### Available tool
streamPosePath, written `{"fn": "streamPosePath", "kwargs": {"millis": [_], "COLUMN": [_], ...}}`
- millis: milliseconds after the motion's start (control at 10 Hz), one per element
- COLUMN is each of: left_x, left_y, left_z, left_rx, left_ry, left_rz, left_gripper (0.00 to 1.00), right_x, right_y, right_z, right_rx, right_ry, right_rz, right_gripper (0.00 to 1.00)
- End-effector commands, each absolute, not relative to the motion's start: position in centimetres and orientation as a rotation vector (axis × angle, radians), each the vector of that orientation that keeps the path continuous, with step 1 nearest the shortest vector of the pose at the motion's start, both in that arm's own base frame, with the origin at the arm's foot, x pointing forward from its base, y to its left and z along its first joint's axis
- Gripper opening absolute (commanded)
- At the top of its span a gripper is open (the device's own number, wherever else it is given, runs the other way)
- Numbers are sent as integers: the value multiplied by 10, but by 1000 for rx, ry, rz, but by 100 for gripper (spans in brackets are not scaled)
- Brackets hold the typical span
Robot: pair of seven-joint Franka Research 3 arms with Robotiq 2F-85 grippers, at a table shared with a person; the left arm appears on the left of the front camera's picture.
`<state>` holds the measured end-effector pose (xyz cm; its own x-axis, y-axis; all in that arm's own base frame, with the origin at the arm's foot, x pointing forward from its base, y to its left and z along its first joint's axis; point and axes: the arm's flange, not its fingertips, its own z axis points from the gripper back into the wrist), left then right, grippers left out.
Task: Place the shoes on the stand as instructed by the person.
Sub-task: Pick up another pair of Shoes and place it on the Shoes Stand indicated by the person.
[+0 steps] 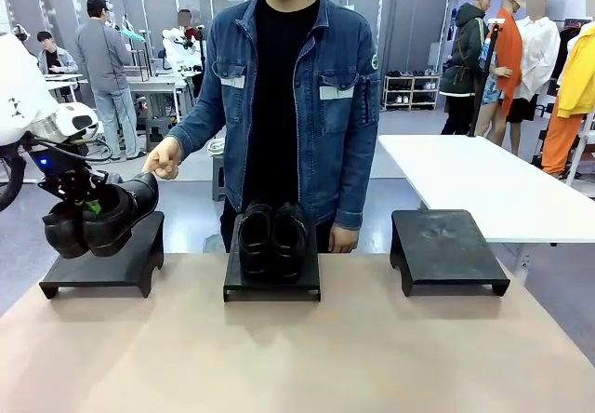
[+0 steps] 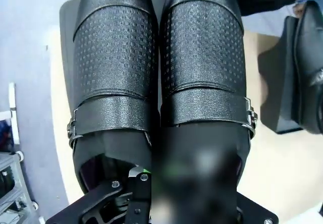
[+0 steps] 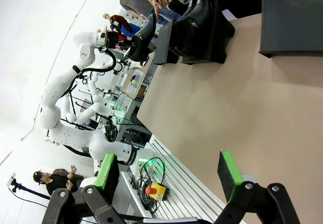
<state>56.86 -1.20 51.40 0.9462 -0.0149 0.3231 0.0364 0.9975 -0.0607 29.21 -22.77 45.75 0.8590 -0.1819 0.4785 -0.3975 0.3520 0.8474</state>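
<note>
You have three black stands on the table: the left stand (image 1: 102, 269), the middle stand (image 1: 271, 285) and the right stand (image 1: 448, 250). You have two pairs of black shoes, four shoes in all.

One pair (image 1: 272, 238) sits on the middle stand, side by side, toes toward the far edge. The other pair (image 1: 100, 218) is held in the air over the left stand, tilted, with toes toward the far side and heels toward you. In the left wrist view, this held pair (image 2: 161, 62) shows two textured uppers pressed together, each crossed by a buckled strap.

The left gripper (image 1: 91, 206) reaches in from the left and is clamped on the held pair at the shoe openings. Its arm bends down from the upper left.

The right gripper (image 3: 169, 176) stands with its green pads well apart and nothing between them, above bare table on the near right.

The person (image 1: 288, 106) stands at the far side behind the middle stand. One hand (image 1: 164, 160) is extended toward the left stand, just beside the held shoes' toes. The other hand (image 1: 343, 238) hangs by the middle stand.
</note>
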Motion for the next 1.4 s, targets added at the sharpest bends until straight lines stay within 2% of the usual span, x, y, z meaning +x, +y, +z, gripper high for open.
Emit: {"fn": "streamPosePath", "kwargs": {"millis": [0, 400, 1000, 1300], "left_x": [587, 604, 615, 615], "left_y": [-11, -11, -1, 4], "left_z": [522, 496, 469, 451], "left_rx": [-95, -99, -25, -4], "left_ry": [-366, -371, -480, -465], "left_rz": [9, 60, 106, 102], "left_gripper": [0, 0, 0, 0], "right_x": [292, 292, 292, 292], "right_y": [-229, -229, -229, -229], "right_z": [459, 459, 459, 459], "right_rx": [1230, 1230, 1230, 1230], "right_ry": [-565, -565, -565, -565], "right_rz": [152, 152, 152, 152], "right_gripper": [100, 100, 100, 100]}}
